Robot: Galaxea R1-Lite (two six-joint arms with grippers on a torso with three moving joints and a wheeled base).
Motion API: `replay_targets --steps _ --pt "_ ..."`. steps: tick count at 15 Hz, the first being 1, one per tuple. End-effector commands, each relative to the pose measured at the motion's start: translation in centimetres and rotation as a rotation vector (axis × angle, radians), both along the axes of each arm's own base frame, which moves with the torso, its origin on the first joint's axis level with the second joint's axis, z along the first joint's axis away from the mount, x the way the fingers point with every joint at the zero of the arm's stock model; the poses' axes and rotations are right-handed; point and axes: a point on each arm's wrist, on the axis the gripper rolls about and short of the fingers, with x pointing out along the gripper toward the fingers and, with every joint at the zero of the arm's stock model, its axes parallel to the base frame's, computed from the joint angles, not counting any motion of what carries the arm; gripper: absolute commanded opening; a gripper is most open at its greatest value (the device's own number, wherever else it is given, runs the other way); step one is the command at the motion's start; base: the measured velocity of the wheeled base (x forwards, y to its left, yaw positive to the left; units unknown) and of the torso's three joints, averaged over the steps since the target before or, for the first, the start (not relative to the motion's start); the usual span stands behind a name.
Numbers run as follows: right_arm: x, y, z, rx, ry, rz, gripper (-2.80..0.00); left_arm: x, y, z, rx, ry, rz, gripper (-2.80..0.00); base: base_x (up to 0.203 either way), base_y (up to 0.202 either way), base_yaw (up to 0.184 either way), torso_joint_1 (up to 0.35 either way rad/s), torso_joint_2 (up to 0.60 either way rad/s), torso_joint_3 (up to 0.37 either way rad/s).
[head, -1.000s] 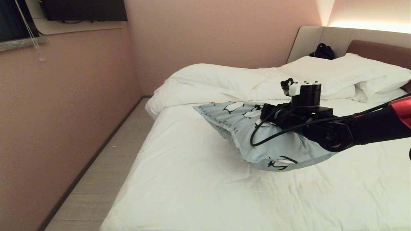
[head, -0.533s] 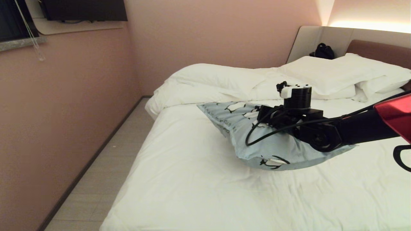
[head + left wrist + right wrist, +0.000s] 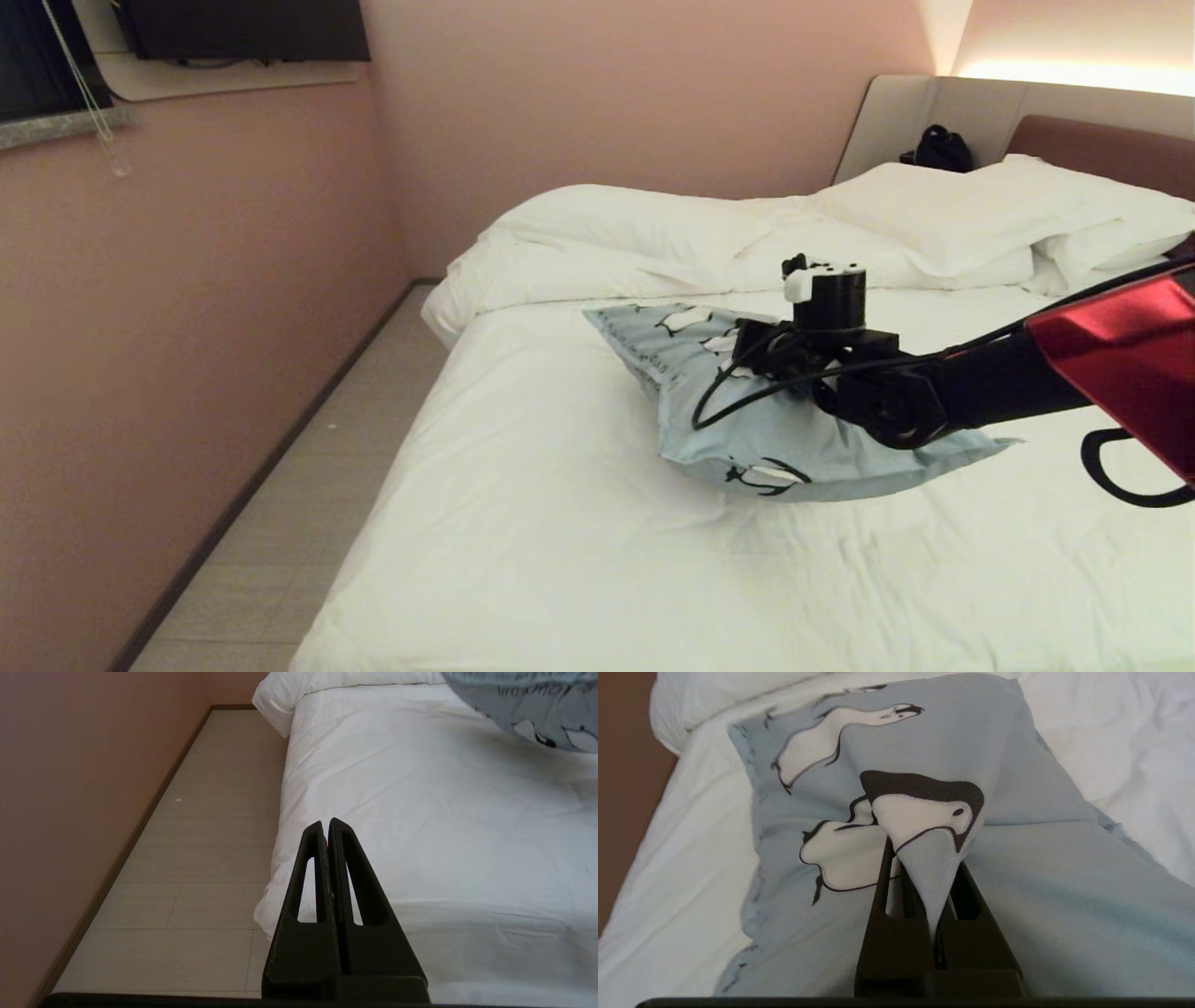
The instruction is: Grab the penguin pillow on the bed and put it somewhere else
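Right gripper [image 3: 924,877] pinched tight on penguin pillow [image 3: 1017,882] fabric fold.

A black bag [image 3: 943,149] sits behind white pillows [image 3: 971,219], beside pink walls [image 3: 607,103].

White bed [image 3: 560,523], penguin pillow [image 3: 794,457], white pillows [image 3: 980,215]

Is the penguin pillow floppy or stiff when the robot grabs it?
Probably floppy: where the right hand pinches the penguin pillow, only a fold of cloth bunches up into a peak. It looks light too, since that small pinch holds the whole pillow up off the bed. It should sag, not roll.
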Motion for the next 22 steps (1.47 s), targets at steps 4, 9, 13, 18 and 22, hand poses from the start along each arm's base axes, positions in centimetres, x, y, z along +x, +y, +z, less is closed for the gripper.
replay_targets --steps 4,9,13,18,22 --pt "0.0 1.4 -2.6 -0.039 0.056 0.026 0.00 0.0 0.0 0.0 0.000 0.000 0.001 -2.80 0.000 0.000 0.000 0.000 0.00 0.000" --pt "-2.0 0.8 1.1 -0.004 -0.008 0.046 0.00 0.0 0.0 0.0 0.000 0.000 0.001 -2.80 0.000 0.000 0.000 0.000 0.00 0.000" --pt "-5.2 -0.4 6.1 0.048 -0.097 0.088 0.00 0.0 0.0 0.0 0.000 0.000 0.001 -2.80 0.000 0.000 0.000 0.000 0.00 0.000" --pt "-7.3 -4.0 11.2 0.091 -0.219 0.030 0.00 0.0 0.0 0.0 0.000 0.000 0.001 -2.80 0.000 0.000 0.000 0.000 0.00 0.000" --pt "-9.4 -7.0 14.7 0.118 -0.308 -0.022 0.00 0.0 0.0 0.0 0.000 0.000 0.001 -2.80 0.000 0.000 0.000 0.000 0.00 0.000"
